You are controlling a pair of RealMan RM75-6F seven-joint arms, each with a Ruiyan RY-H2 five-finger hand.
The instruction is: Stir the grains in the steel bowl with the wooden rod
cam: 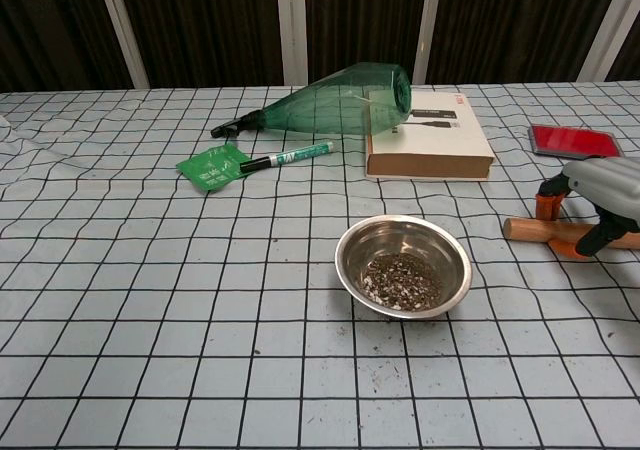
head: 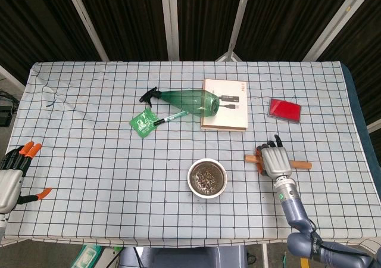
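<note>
— Where is the wooden rod (head: 300, 165)?

— Lying flat on the checked surface (head: 95, 131), to the right of the steel bowl (head: 207, 178) and apart from it. The right robot hand (head: 274, 161) rests over its middle, fingers draped down around it with orange tips on the cloth either side; the chest view shows the rod's left end poking out past the hand (the rod still lies on the cloth).

— Is it actually grasped?

— I cannot tell; the fingers reach around it, but a firm hold does not show.

— And the bowl?

— Upright near the front, with the grains (cam: 401, 275) in a loose heap at its bottom.

— The other hand?

— The left robot hand (head: 11, 178) sits at the surface's left edge, released, fingers spread, holding nothing.

— Anything else?

— A green spray bottle (head: 184, 100) on its side, its base on a white box; a marker (head: 168, 118) touching a green packet (head: 142, 122); a red case (head: 284, 109) well to the right.
</note>
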